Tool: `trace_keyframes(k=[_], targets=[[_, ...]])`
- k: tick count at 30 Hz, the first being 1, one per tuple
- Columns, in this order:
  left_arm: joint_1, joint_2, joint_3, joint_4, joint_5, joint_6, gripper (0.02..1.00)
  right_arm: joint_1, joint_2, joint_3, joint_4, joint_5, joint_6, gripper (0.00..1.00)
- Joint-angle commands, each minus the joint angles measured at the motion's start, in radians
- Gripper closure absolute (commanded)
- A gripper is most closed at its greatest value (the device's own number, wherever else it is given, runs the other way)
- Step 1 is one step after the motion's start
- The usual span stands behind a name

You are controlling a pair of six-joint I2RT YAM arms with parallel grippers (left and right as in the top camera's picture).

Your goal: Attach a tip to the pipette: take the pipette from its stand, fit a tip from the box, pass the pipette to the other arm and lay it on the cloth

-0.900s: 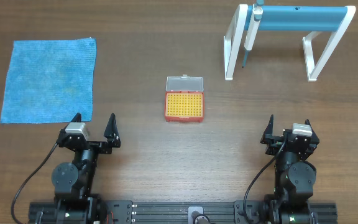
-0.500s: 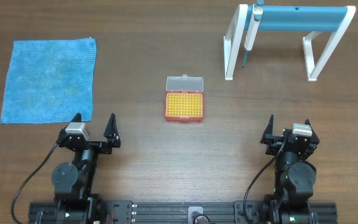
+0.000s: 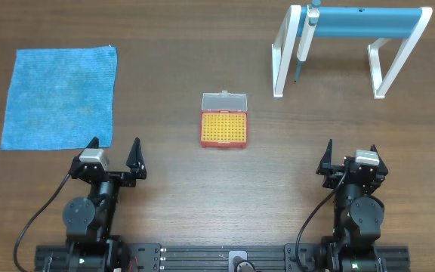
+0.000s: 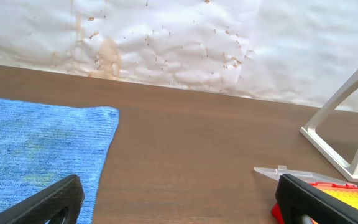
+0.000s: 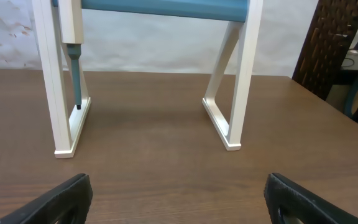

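Note:
The pipette (image 3: pixel 303 41) hangs upright at the left end of the white stand with the blue bar (image 3: pixel 357 24) at the back right; in the right wrist view the pipette (image 5: pixel 74 59) hangs beside the stand's left leg (image 5: pixel 58 93). An orange tip box (image 3: pixel 223 126) with its clear lid open sits mid-table, its corner (image 4: pixel 347 198) showing in the left wrist view. A blue cloth (image 3: pixel 60 97) lies flat at the back left. My left gripper (image 3: pixel 113 155) stands open near the front left, empty. My right gripper (image 3: pixel 350 156) stands open near the front right, empty.
Bare brown tabletop (image 3: pixel 165 68) lies between the cloth, the box and the stand. A white papered wall (image 4: pixel 179 43) runs along the table's far edge. Dark furniture (image 5: pixel 340 56) stands beyond the table's right side.

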Motion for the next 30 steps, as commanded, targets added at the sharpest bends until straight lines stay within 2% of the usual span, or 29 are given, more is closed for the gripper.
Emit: trace_keyframes(k=[1,2,3,4,6,7,9,12,14,16,20,23,30], targets=[[0.004,-0.006,-0.003,-0.006,-0.004,0.009,0.02,-0.006,-0.01,-0.01,0.004,-0.002,-0.002,0.106],[0.004,-0.006,-0.003,-0.006,-0.004,0.009,0.023,-0.006,-0.01,-0.01,0.003,-0.007,-0.002,0.104],[0.004,-0.006,-0.003,-0.006,-0.004,0.009,0.02,-0.006,-0.005,-0.01,-0.003,-0.103,0.013,0.106],[0.004,-0.006,-0.003,-0.006,-0.004,0.009,0.02,-0.007,0.01,-0.01,0.018,-0.163,0.015,0.106],[0.004,-0.006,-0.003,-0.006,-0.004,0.009,0.023,-0.006,0.089,0.023,0.049,-0.207,0.063,0.104],[0.004,-0.006,-0.003,-0.006,-0.004,0.009,0.023,-0.006,0.169,0.071,0.063,-0.208,0.112,0.106],[0.004,-0.006,-0.003,-0.006,-0.004,0.009,0.02,-0.006,0.305,0.135,0.119,-0.208,0.138,0.106],[0.004,-0.006,-0.003,-0.006,-0.004,0.009,0.023,-0.001,0.621,0.21,0.411,-0.208,0.137,0.106],[0.004,-0.006,-0.003,-0.006,-0.004,0.009,0.02,0.021,0.874,0.233,0.711,-0.208,0.137,0.106],[0.004,-0.006,-0.003,-0.006,-0.003,0.009,0.02,0.049,1.047,0.268,0.852,-0.208,0.137,0.106],[0.004,-0.006,-0.003,-0.006,-0.003,0.009,0.023,0.089,1.268,0.368,0.946,-0.207,0.138,0.106],[0.004,-0.006,-0.003,-0.006,-0.004,0.009,0.023,0.088,1.361,0.417,0.998,-0.181,0.137,0.104],[0.004,-0.006,-0.003,-0.006,-0.004,0.009,0.02,0.085,1.521,0.483,1.116,-0.177,0.137,0.106]])
